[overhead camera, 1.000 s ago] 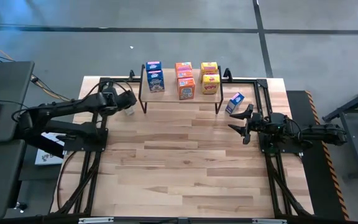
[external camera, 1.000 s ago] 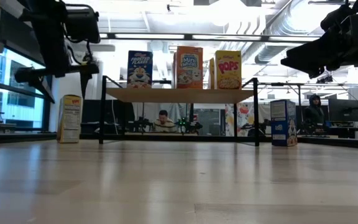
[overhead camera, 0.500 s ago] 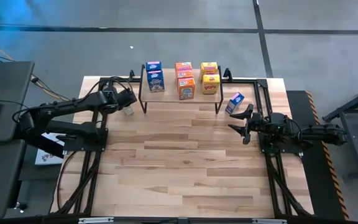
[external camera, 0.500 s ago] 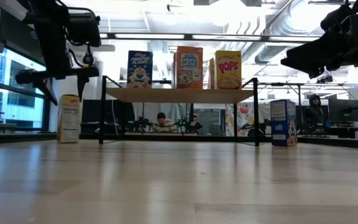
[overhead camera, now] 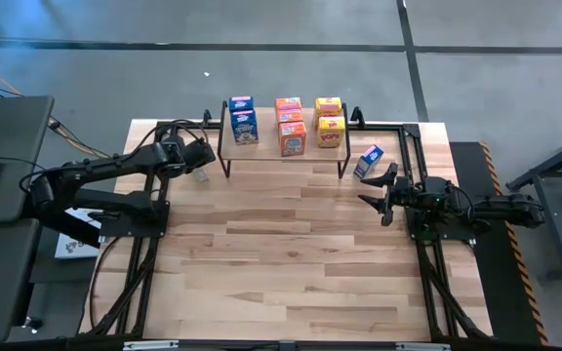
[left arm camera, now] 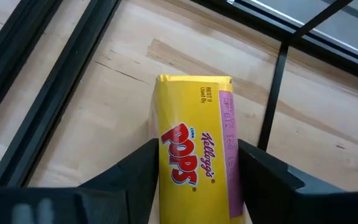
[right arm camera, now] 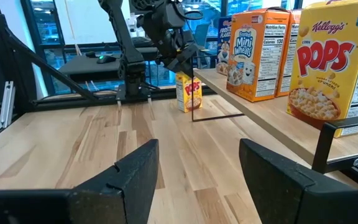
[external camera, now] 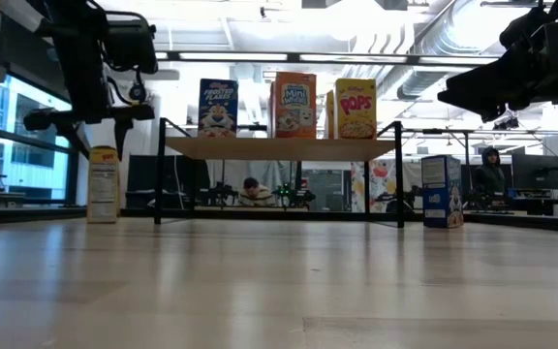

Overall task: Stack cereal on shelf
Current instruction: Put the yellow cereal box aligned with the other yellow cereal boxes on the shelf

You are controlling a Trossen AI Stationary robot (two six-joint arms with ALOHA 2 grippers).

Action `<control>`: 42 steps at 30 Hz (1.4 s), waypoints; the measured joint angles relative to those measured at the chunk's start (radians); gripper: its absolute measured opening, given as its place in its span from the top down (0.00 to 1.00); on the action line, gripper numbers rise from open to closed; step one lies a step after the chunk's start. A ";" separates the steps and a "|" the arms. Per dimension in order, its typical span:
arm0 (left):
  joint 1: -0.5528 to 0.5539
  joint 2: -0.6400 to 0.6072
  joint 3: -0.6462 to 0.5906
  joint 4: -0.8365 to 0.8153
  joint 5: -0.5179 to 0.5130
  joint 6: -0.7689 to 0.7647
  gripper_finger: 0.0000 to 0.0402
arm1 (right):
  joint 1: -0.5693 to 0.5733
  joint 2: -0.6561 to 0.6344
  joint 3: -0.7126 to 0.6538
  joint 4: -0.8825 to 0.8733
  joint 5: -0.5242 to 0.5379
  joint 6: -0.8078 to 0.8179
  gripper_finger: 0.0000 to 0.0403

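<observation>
Two dark fingers of the left gripper (left arm camera: 194, 180) stand on either side of a yellow cereal box (left arm camera: 194, 137), its top facing the wrist camera; whether they press its sides or merely flank it cannot be told. That box stands upright on the worktop (overhead camera: 291, 253), just beside the left end of the shelf (overhead camera: 281, 151).

On the shelf's wood top, boxes stand in three colour groups: blue boxes (overhead camera: 243, 121) at the left, orange boxes (overhead camera: 291, 131) in the middle and yellow boxes (overhead camera: 330, 124) at the right.

One more blue box (overhead camera: 369, 161) stands on the worktop just past the shelf's right end. The right gripper (overhead camera: 382, 193) hovers near it, fingers spread apart and holding nothing.
</observation>
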 joint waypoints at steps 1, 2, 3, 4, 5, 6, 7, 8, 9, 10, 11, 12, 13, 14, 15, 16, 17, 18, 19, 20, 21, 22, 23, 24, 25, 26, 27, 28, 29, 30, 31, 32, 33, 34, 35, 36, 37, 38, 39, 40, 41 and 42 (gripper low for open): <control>0.000 0.000 0.000 0.000 0.003 0.000 0.53 | 0.000 0.000 0.000 0.000 0.000 0.000 0.46; 0.000 0.000 0.000 0.000 0.010 0.004 0.54 | 0.000 0.000 0.000 0.000 0.000 0.000 0.46; -0.001 -0.001 0.000 0.000 0.015 0.010 0.55 | 0.000 0.000 0.000 0.000 0.000 0.000 0.46; -0.003 -0.003 0.000 -0.001 0.020 0.023 0.55 | 0.000 0.000 0.000 0.000 0.000 0.000 0.46; -0.009 -0.008 0.000 -0.004 0.024 0.036 0.55 | 0.000 0.000 0.000 0.000 0.000 0.000 0.46; -0.017 -0.015 0.000 -0.011 0.028 0.051 0.56 | 0.000 0.000 0.000 0.000 0.000 0.000 0.46; -0.029 -0.024 0.000 -0.018 0.033 0.059 0.56 | 0.000 0.000 0.000 0.000 0.000 0.000 0.46; -0.043 -0.037 -0.001 -0.026 0.036 0.063 0.56 | 0.000 0.000 0.000 0.000 0.000 0.000 0.46; -0.057 -0.050 -0.001 -0.036 0.036 0.066 0.56 | 0.000 0.000 0.000 0.000 0.000 0.000 0.46; -0.070 -0.066 -0.001 -0.047 0.035 0.066 0.56 | 0.000 0.000 0.000 0.000 0.000 0.000 0.46; -0.084 -0.084 -0.001 -0.059 0.030 0.062 0.56 | 0.000 0.000 0.000 0.000 0.000 0.000 0.46; -0.098 -0.102 -0.001 -0.069 0.024 0.059 0.56 | 0.000 0.000 0.000 0.000 0.000 0.000 0.46; -0.113 -0.121 -0.001 -0.075 0.017 0.060 0.56 | 0.000 0.000 0.000 0.000 -0.001 0.000 0.46; -0.128 -0.140 -0.001 -0.077 0.013 0.064 0.56 | 0.000 0.000 0.000 0.000 -0.001 0.000 0.46; -0.144 -0.159 -0.001 -0.077 0.012 0.083 0.56 | 0.000 0.000 0.000 0.000 -0.001 0.000 0.46; -0.161 -0.177 -0.001 -0.077 0.014 0.109 0.56 | 0.000 0.000 0.000 0.000 -0.001 0.000 0.46; -0.177 -0.194 -0.001 -0.077 0.026 0.137 0.56 | 0.000 0.000 0.000 0.000 -0.001 0.000 0.46; -0.194 -0.211 -0.001 -0.077 0.043 0.167 0.56 | 0.000 0.000 0.000 0.000 -0.001 0.000 0.46; -0.209 -0.227 -0.001 -0.077 0.065 0.199 0.56 | 0.000 0.000 0.000 0.000 -0.001 0.000 0.46; -0.224 -0.241 -0.001 -0.077 0.088 0.228 0.56 | 0.000 0.000 0.000 0.000 -0.001 0.000 0.46; -0.239 -0.253 -0.001 -0.076 0.108 0.248 0.56 | 0.000 0.000 0.000 0.000 -0.002 0.000 0.46; -0.255 -0.262 -0.001 -0.076 0.126 0.264 0.56 | 0.000 0.000 0.000 0.000 -0.002 0.000 0.46; -0.271 -0.269 -0.001 -0.076 0.140 0.271 0.56 | 0.000 0.000 0.000 0.000 -0.004 0.000 0.46; -0.287 -0.275 -0.001 -0.076 0.148 0.277 0.56 | 0.000 0.000 0.000 0.000 -0.005 0.000 0.46; -0.303 -0.279 -0.001 -0.075 0.154 0.279 0.56 | 0.000 0.000 0.000 0.000 -0.005 0.000 0.46; -0.321 -0.282 -0.001 -0.073 0.156 0.284 0.56 | 0.000 0.000 0.000 0.000 -0.005 0.000 0.46; -0.338 -0.284 -0.001 -0.066 0.156 0.290 0.56 | 0.000 0.000 0.000 0.000 -0.005 0.000 0.46; -0.356 -0.285 -0.001 -0.052 0.156 0.298 0.56 | 0.000 0.000 0.000 0.000 -0.005 0.000 0.46; -0.373 -0.285 -0.001 -0.031 0.156 0.310 0.56 | 0.000 0.000 0.000 0.000 -0.005 0.000 0.46; -0.390 -0.285 -0.001 -0.003 0.156 0.326 0.56 | 0.000 0.000 0.000 0.000 -0.004 0.000 0.46; -0.405 -0.282 -0.001 0.026 0.156 0.348 0.56 | 0.000 0.000 0.000 0.000 -0.004 0.000 0.46; -0.419 -0.276 -0.001 0.063 0.154 0.372 0.56 | 0.000 0.000 0.000 0.000 -0.004 0.000 0.46; -0.433 -0.267 -0.001 0.109 0.150 0.402 0.56 | 0.000 0.000 0.000 0.000 -0.004 0.000 0.46; -0.445 -0.259 -0.001 0.148 0.146 0.431 0.56 | 0.000 0.000 0.000 0.000 -0.004 0.000 0.46; -0.455 -0.251 -0.001 0.186 0.143 0.461 0.56 | 0.000 0.000 0.000 0.000 -0.004 0.000 0.46; -0.463 -0.239 -0.001 0.227 0.142 0.491 0.56 | 0.000 0.000 0.000 0.000 -0.004 0.000 0.46; -0.468 -0.226 -0.001 0.269 0.142 0.522 0.56 | 0.000 0.000 0.000 0.000 -0.004 0.000 0.46; -0.472 -0.213 -0.001 0.309 0.142 0.553 0.56 | 0.000 0.000 0.000 0.000 -0.004 0.000 0.46; -0.474 -0.198 -0.001 0.347 0.142 0.586 0.56 | 0.000 0.000 0.000 0.000 -0.004 0.000 0.46; -0.477 -0.182 -0.001 0.390 0.141 0.618 0.56 | 0.000 0.000 0.000 0.000 -0.004 0.000 0.46; -0.478 -0.166 -0.001 0.432 0.141 0.652 0.56 | 0.000 0.000 0.000 0.000 -0.004 0.000 0.46; -0.478 -0.150 -0.001 0.469 0.144 0.689 0.56 | 0.000 0.000 0.000 0.000 -0.004 0.000 0.46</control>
